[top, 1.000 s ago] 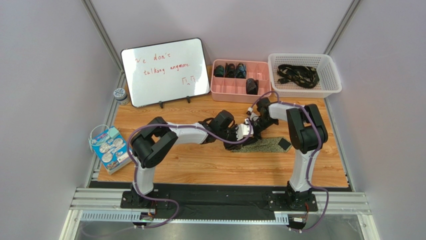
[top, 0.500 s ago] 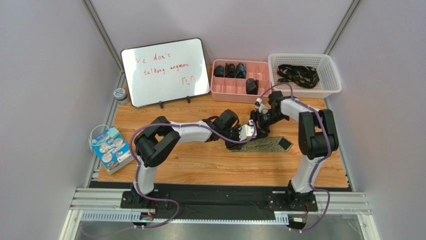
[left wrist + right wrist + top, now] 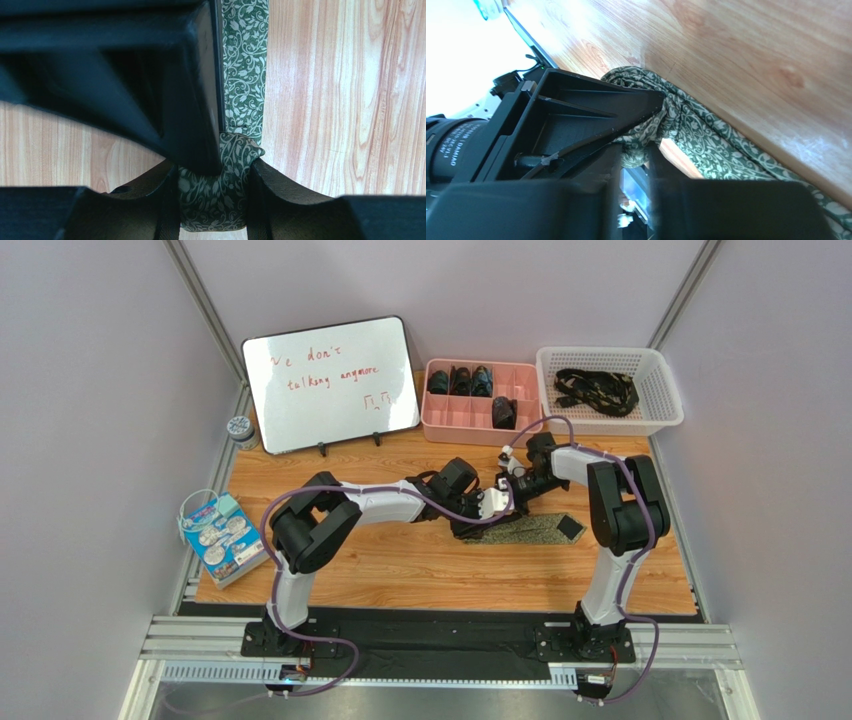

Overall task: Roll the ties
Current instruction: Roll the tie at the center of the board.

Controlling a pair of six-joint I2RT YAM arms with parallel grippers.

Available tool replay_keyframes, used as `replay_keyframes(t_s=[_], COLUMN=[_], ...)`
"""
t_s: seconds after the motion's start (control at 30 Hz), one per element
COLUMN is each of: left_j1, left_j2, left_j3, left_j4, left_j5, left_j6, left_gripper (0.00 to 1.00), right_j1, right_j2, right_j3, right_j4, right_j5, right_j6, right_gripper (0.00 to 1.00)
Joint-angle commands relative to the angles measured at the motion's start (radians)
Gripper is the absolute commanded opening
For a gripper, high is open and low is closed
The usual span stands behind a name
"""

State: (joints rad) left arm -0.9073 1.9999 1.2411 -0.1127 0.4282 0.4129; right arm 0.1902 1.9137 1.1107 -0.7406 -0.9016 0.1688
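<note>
The left claw is pinched narrow on a bunched-up bit of the green tie. The cloth fills the gap between its two black fingers. The right claw is closed down small too, and a fold of the same tie is squeezed in it. The two claws are nose to nose over the middle of the desk. I cannot tell if they touch. In the left wrist view a big black part of the other claw lies right along the tie's left edge.

From the claws the tie runs out flat on the wood toward the robot's right. It has pale leaves and vines on it. Its black end is the far tip, well in from the desk's right edge, with bare wood all around.

In front of the tie, toward the arm bases, there is a wide strip of bare wood.

Behind the claws, near the back edge, is a pink box with rolled ties in its slots. Beside it, at the back right corner, a white basket holds loose black ties. A white board stands at the back left.
</note>
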Motion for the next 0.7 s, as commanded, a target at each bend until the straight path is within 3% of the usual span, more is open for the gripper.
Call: replay_keyframes(t_s=[0.0,0.07,0.37,0.43,0.67], left_j1=[-0.005,-0.004,0.022,0.022,0.033], left_j2=[0.089,0.082,-0.007,-0.030,-0.133], left_j3=[-0.045,-0.037,-0.006,-0.014,-0.100], left_j4=[-0.160,-0.162,-0.113,-0.075,0.093], left_j5=[-0.072,-0.077,-0.023,-0.006,0.009], left_j6=[-0.017,-0.026,-0.115,-0.126,-0.189], left_gripper=[0.40,0.44,0.65,0.75,0.82], right_j1=[0.028,0.022,-0.026,-0.029,-0.034], right_j2=[0.022,0.036,0.045,0.054,0.057], right_j3=[-0.026,-0.028,-0.054,-0.051,-0.045], right_j4=[0.035,0.018,0.032,0.040,0.044], right_j5=[0.053,0.094,0.243,0.263,0.392], right_j6=[-0.035,-0.060,-0.071,-0.071,-0.066], right_gripper=[0.08,0.00,0.00,0.00,0.00])
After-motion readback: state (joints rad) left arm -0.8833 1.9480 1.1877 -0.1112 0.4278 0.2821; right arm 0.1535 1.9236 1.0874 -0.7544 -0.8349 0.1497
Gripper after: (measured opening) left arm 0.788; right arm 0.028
